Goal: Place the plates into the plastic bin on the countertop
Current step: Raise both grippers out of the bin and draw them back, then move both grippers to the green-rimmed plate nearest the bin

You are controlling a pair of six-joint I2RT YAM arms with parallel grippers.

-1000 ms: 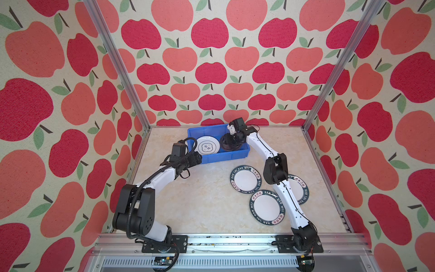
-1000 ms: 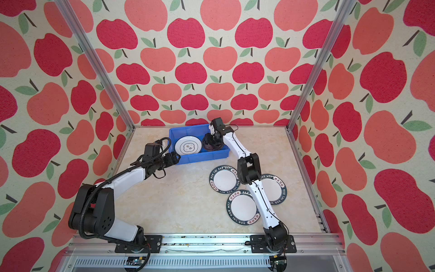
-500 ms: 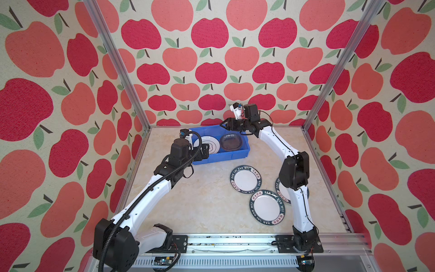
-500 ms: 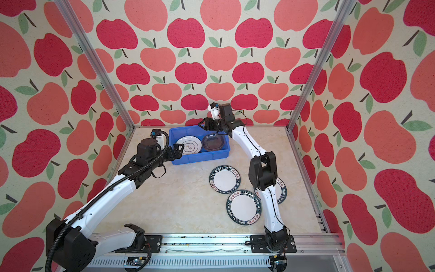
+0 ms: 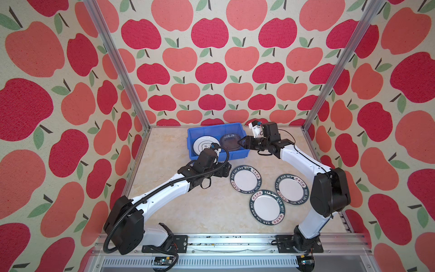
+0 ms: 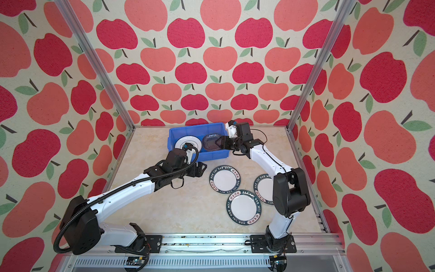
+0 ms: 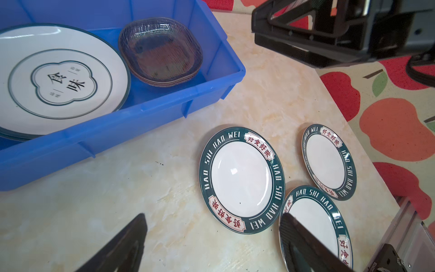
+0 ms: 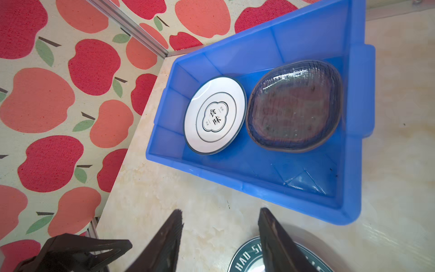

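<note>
The blue plastic bin (image 5: 235, 154) stands at the back of the countertop (image 5: 200, 212). In it lie a white emblem plate (image 5: 203, 146) and a stack of grey glass plates (image 5: 230, 142). Three green-rimmed plates (image 5: 246, 179) (image 5: 292, 189) (image 5: 267, 206) lie on the countertop in front of it. My left gripper (image 5: 227, 171) hovers open and empty in front of the bin, just left of the nearest green-rimmed plate (image 7: 241, 179). My right gripper (image 5: 241, 140) hangs open and empty above the bin's right end, beside the glass plates (image 8: 294, 106).
Apple-patterned walls and aluminium posts (image 5: 117, 68) close in three sides. A frame rail (image 5: 235, 242) with both arm bases runs along the front. The right arm's elbow (image 5: 329, 193) stands next to the rightmost green-rimmed plate. Bare countertop (image 5: 179, 212) lies at front left.
My right gripper rose out of the bin, leaving the glass plates there, and came to the bin's right end. My left gripper swung from the bin's left side round to its front.
</note>
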